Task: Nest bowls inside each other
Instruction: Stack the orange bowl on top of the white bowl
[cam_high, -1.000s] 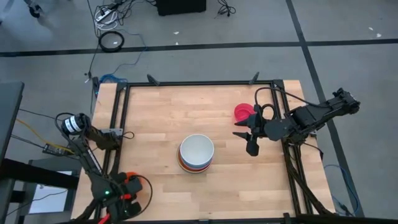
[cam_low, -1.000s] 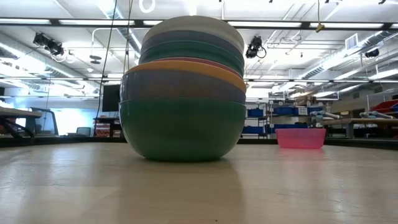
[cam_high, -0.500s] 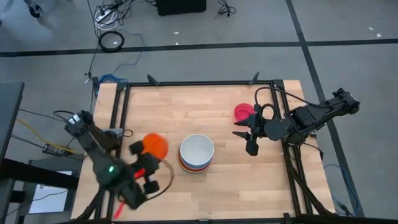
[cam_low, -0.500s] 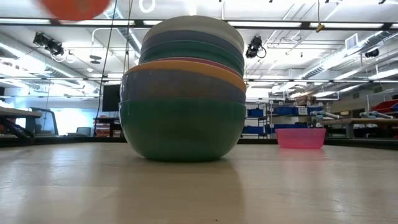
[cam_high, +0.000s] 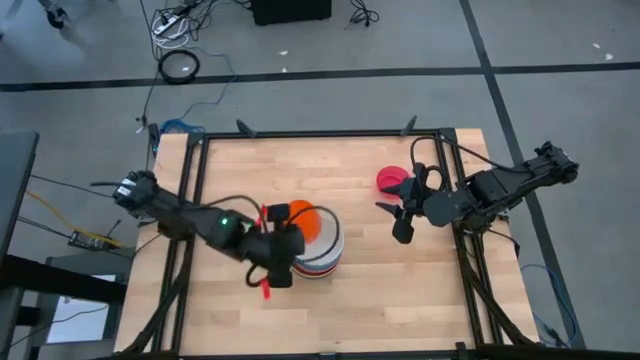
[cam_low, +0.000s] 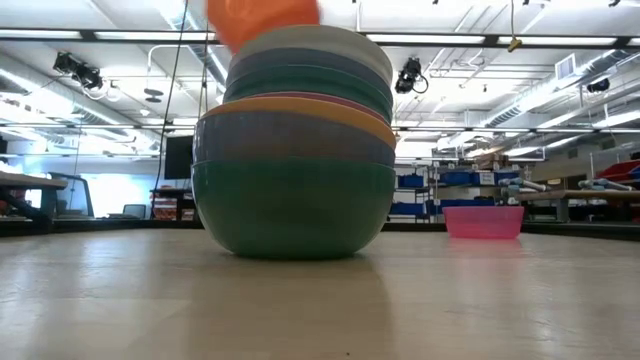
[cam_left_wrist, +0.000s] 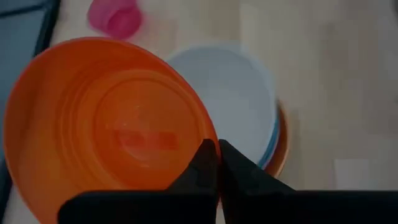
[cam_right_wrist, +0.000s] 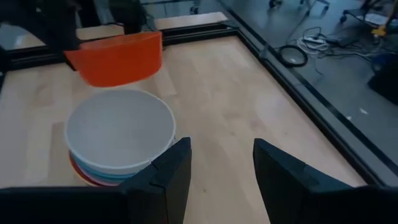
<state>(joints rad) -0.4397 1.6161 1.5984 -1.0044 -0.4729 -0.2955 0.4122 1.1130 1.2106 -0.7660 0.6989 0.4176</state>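
An orange bowl (cam_high: 303, 220) hangs tilted over the left part of the stack of nested bowls (cam_high: 318, 252), with my left gripper (cam_high: 288, 238) shut on it. The stack's top bowl is white (cam_right_wrist: 118, 130) and its lowest is green (cam_low: 295, 215). In the low view the orange bowl (cam_low: 265, 18) shows just above the stack (cam_low: 295, 150). A small pink bowl (cam_high: 392, 182) stands on its base at the far right of the table. My right gripper (cam_high: 392, 222) hovers open just near of the pink bowl, right of the stack, with nothing between its fingers (cam_right_wrist: 168, 174). My left gripper pinches the orange bowl's rim (cam_left_wrist: 208, 134) between its two fingers (cam_left_wrist: 205, 165), one inside the bowl and one outside. The fingers come from the table's near-left side, slanting down. The bowl is lifted clear and tilted, its opening facing the gripper.
Black frame rails (cam_high: 190, 190) run along the table's left, far and right edges. Bare wood lies near of the stack (cam_high: 330, 320) and at the far left (cam_high: 260, 170).
My left gripper has swung from the table's near-left corner up and toward the stack, rolling its wrist, with the orange bowl in its hold. The bowl has gone from left of the stack to just above the stack's left part.
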